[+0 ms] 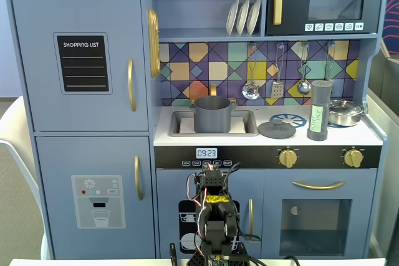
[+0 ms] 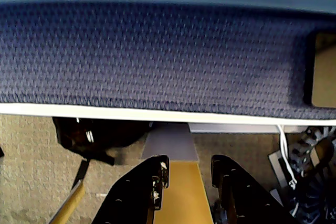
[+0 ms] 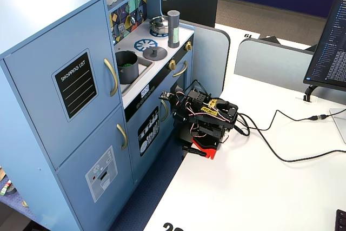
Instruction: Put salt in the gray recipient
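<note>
The salt [image 1: 319, 111], a tall gray shaker with a pale green label, stands upright on the toy kitchen's stove top at the right; it also shows in the other fixed view [image 3: 173, 28]. The gray recipient [image 1: 212, 114], a matte gray pot, sits in the sink to its left and shows in the other fixed view too [image 3: 126, 67]. My arm [image 1: 215, 219] is folded low in front of the kitchen, far below both. My gripper [image 2: 190, 161] is empty, its jaws a little apart, over a yellow strip.
A flat gray lid with a knob [image 1: 277, 129] lies between sink and shaker. A shiny silver pan [image 1: 345, 113] sits behind the shaker at the right. Utensils hang on the back wall above the counter [image 1: 274, 149]. Cables run across the white table [image 3: 281, 187].
</note>
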